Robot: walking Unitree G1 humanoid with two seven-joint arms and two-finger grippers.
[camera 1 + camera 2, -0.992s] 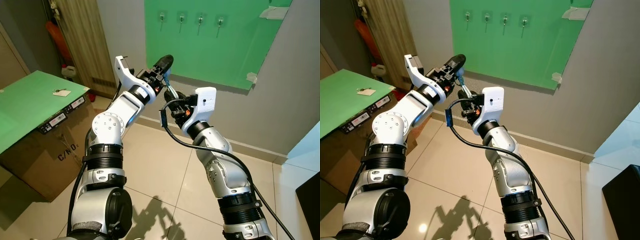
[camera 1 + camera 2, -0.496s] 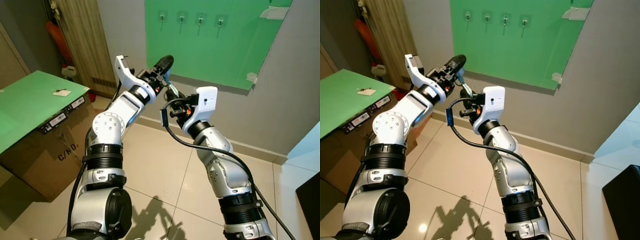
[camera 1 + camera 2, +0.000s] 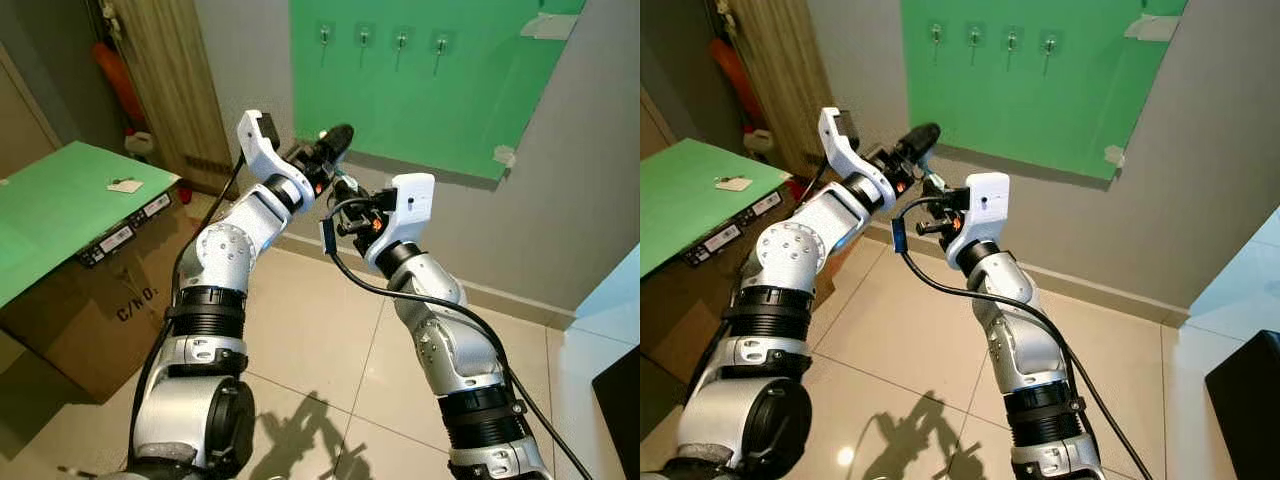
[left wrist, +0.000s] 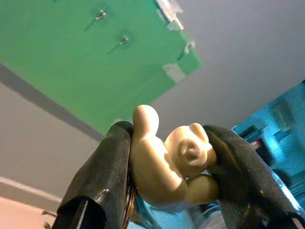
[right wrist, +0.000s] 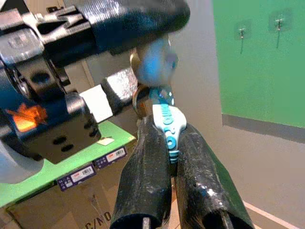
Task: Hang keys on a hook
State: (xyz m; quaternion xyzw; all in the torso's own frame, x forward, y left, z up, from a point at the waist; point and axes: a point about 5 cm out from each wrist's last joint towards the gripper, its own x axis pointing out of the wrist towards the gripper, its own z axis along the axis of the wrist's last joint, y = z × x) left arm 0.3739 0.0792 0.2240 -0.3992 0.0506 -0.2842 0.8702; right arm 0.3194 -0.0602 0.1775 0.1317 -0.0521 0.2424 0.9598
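Note:
The keys hang between both grippers in mid-air in front of the wall. My left gripper [image 3: 335, 135] is shut on their cream figure-shaped charm [image 4: 164, 162], which is pinched between its two black fingers [image 4: 107, 167]. Just below it, my right gripper [image 5: 167, 131] is shut on the blue and white key fob [image 5: 167, 119]. A metal ring [image 5: 138, 98] joins fob and charm. Several small metal hooks [image 3: 364, 37] sit in a row on a green board [image 3: 430, 100] on the wall, above and behind the grippers.
A cardboard box with a green top [image 3: 60, 200] stands at the left with a small tag [image 3: 124, 184] on it. A wooden panel [image 3: 170, 80] and a white jug [image 3: 140, 143] are at the back left. A dark object [image 3: 620, 400] is at the right edge.
My left forearm has turned and shifted a little to the right, bringing its gripper closer over the right one. Both grippers keep their hold on the keys.

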